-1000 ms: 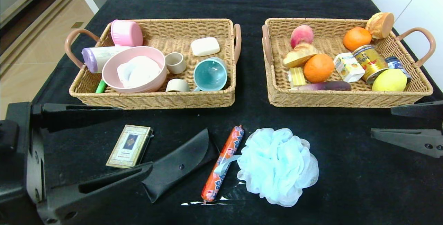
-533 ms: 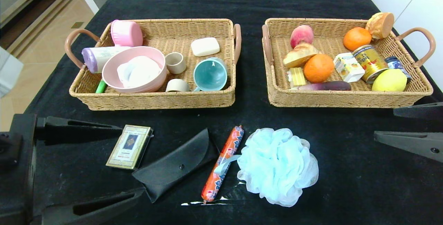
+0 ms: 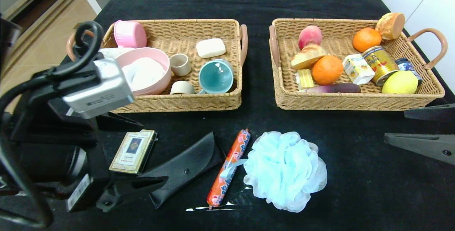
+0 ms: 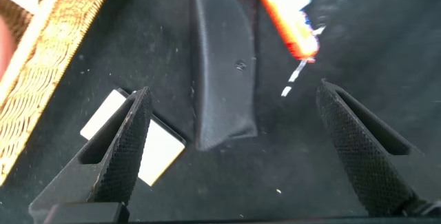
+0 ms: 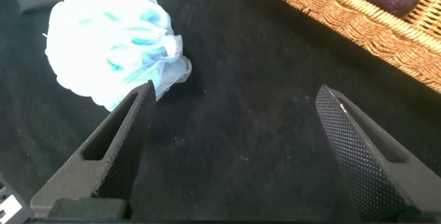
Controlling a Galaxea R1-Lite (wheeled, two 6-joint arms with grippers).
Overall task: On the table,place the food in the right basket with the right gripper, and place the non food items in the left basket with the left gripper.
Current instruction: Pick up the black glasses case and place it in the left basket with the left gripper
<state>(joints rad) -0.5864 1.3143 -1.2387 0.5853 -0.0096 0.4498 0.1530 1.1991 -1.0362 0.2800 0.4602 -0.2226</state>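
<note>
On the table (image 3: 355, 188) lie the gold-edged card box (image 3: 133, 150), the black pouch (image 3: 188, 167), the sausage stick (image 3: 229, 167) and the blue pouf (image 3: 284, 170). The soap bar (image 3: 210, 47) lies in the left basket (image 3: 177, 99). The white carton (image 3: 357, 68) lies in the right basket (image 3: 355, 101). My left gripper (image 3: 154, 152) is open above the card box and the pouch's near end. In its wrist view the gripper (image 4: 233, 93) frames the pouch (image 4: 220, 79) and the card box (image 4: 155, 155). My right gripper (image 3: 396, 126) is open and empty in front of the right basket, right of the pouf (image 5: 103, 38).
The left basket holds a pink bowl (image 3: 142, 71), cups and a teal mug (image 3: 215, 77). The right basket holds oranges (image 3: 327, 70), a peach, bread, cans and a lemon. My left wrist (image 3: 92, 85) hides the left basket's left end. A white counter stands behind the table.
My left arm has risen and swung in, its wrist now covering the left basket's left end; its fingers have shifted right over the card box and pouch. The right gripper barely moved.
</note>
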